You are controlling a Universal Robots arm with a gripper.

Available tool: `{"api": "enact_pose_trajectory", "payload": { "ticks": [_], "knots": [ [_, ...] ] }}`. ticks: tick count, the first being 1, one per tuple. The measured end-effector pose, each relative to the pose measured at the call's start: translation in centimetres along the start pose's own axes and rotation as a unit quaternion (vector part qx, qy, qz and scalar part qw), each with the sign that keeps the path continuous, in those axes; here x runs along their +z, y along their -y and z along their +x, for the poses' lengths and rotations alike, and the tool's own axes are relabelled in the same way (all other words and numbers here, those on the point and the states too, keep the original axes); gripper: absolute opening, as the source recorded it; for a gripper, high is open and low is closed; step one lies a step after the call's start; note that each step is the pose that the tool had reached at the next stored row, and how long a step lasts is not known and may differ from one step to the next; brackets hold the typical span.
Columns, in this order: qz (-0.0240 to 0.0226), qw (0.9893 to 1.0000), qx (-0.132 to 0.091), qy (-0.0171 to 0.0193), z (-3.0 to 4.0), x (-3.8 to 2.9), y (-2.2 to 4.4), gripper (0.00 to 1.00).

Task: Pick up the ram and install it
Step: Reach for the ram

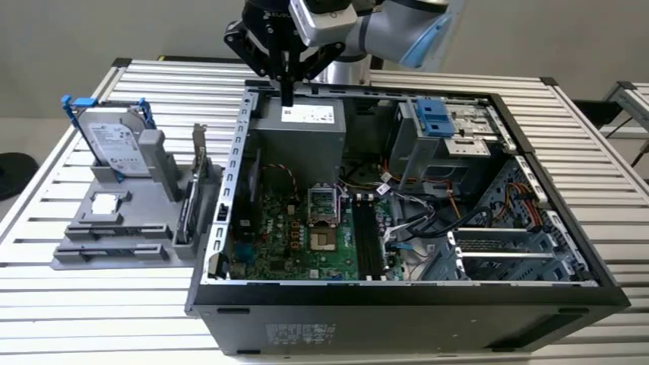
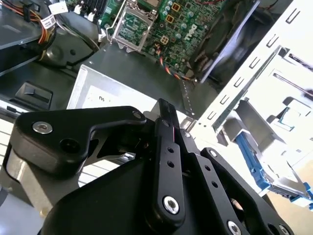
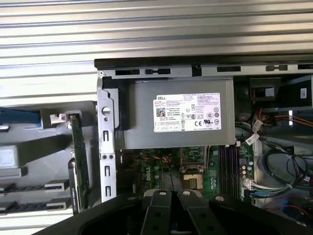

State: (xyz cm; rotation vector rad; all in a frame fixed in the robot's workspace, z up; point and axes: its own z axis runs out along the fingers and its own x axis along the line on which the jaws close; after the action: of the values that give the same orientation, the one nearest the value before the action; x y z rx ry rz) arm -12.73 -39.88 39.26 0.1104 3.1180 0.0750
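Observation:
The ram (image 1: 182,217) is a thin dark stick standing on edge in a grey holder (image 1: 112,243), at the exterior view's left of the open computer case (image 1: 406,296). My gripper (image 1: 287,97) hangs over the case's far rim, above the grey power supply (image 1: 304,114), well away from the ram. Its fingers (image 2: 165,117) are pressed together with nothing between them. In the first wrist view the gripper (image 3: 171,195) looks down on the power supply (image 3: 186,112) and the motherboard's black memory slots (image 3: 227,161). Those slots (image 1: 365,236) lie beside the processor socket (image 1: 321,201).
A hard drive in a blue frame (image 1: 114,141) and a card with a metal bracket (image 1: 200,171) stand in the same holder. The case holds loose cables (image 1: 426,217), a blue-tabbed drive cage (image 1: 436,122) and tall metal walls. Everything rests on a slatted metal table (image 1: 91,319).

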Motion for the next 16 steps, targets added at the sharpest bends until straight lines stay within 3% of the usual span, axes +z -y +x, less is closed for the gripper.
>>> {"api": "enact_pose_trajectory", "payload": {
  "ticks": [16],
  "knots": [
    [0.0000, 1.0000, 0.000, 0.0000, 1.48, -0.03, 0.10, 0.00]
  ]
}}
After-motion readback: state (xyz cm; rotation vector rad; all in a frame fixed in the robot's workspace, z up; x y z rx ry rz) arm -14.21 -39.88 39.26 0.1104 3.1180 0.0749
